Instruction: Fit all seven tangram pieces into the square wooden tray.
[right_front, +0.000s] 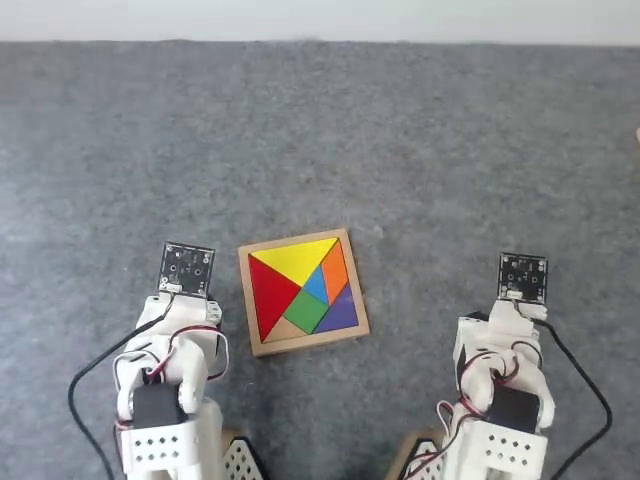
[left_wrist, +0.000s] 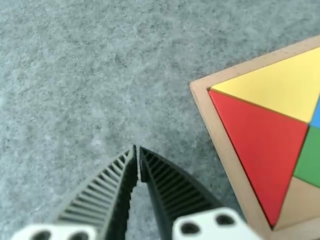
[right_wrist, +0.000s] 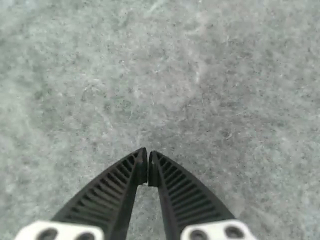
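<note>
1. Tray (right_front: 320, 339): square, light wood with a raised rim. It lies flat on the grey felt-like table (right_front: 420, 150), between the two arms and nearer the left one, turned slightly off square to the table edge.
2. Contents, seen from the high view:
   - A yellow large triangle (right_front: 295, 260) sits along the far side.
   - A red large triangle (right_front: 268, 295) sits along the side facing the left arm.
   - An orange piece (right_front: 335, 270) sits on the side facing the right arm.
   - A small blue triangle (right_front: 316, 287) is at the middle.
   - A green piece (right_front: 306, 312) is just nearer than the blue.
   - A purple triangle (right_front: 342, 312) is in the near corner on the right arm's side.
3. Fit: the coloured pieces lie flush, edge to edge, with no visible gaps and nothing sticking up above the rim.
4. Tan patch (right_front: 284, 329): a triangular area at the near edge, between red and green, the same tone as the tray. I cannot tell whether it is a plain wood piece or bare tray floor.
5. Left arm (right_front: 180, 350): it sits just beside the tray's red side, not touching it. In its wrist view the left gripper (left_wrist: 137, 152) hangs over bare table next to the tray corner. Its fingers are closed to a thin slit and hold nothing.
6. Right arm (right_front: 500, 360): it is well apart from the tray. The right gripper (right_wrist: 148, 156) is over bare table, with its fingers closed tip to tip and holding nothing.
</note>
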